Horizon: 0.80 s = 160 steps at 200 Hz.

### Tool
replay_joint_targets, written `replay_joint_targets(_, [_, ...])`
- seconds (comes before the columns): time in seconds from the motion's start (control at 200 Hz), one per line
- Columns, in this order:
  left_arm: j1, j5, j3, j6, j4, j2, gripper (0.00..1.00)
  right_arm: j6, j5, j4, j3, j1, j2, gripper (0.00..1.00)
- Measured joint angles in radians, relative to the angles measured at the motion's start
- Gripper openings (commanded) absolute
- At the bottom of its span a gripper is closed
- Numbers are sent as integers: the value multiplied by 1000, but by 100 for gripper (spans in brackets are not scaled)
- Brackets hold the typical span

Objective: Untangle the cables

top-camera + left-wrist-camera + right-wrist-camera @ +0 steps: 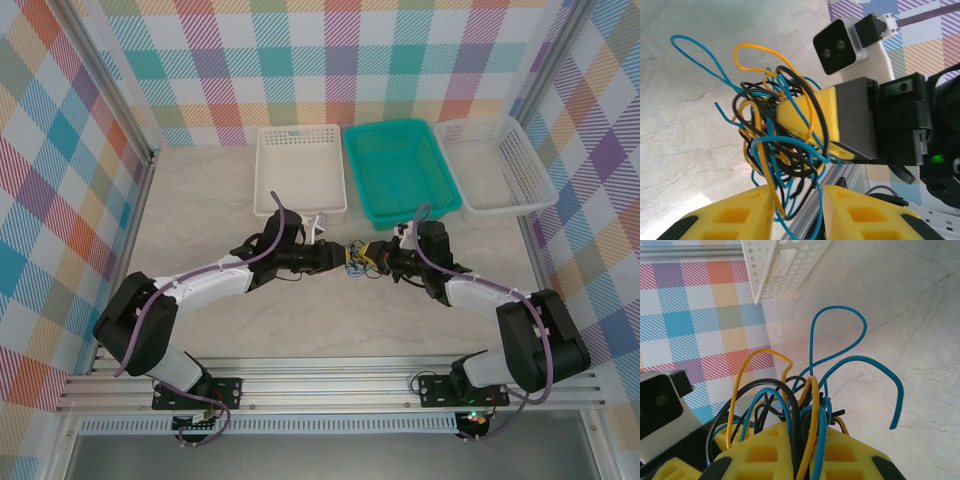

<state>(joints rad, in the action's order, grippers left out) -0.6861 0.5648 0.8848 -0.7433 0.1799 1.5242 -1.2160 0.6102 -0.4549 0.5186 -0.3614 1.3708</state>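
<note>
The cables (354, 262) are a knot of thin blue, black and orange cords held above mid-table between my two grippers. My right gripper (807, 440) is shut on a bundle of them, and blue and orange loops (810, 390) fan out past its yellow fingertips. In the left wrist view the tangle (775, 145) hangs from the right gripper (805, 125). My left gripper (799, 205) sits just beside it. Its yellow fingers (740, 215) stand apart, with loose blue, black and orange ends passing through the gap, unclamped.
Three baskets line the back of the table: a white one (262, 170), a teal one (352, 170) and another white one (530, 160). A corner of the white basket (785, 260) is above the right gripper. Checked walls enclose the sides. An aluminium rail (330, 385) runs along the near edge.
</note>
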Motion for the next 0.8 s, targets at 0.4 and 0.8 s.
replay_joint_targets(0.4, [0,-27,-4,-11,15,5,21,2,-7,17,0,0,-34,0])
replay_joint_targets(0.8, [-1,-66,-13,-10,17,-8,0,35,-51,92,0,0,-84,0])
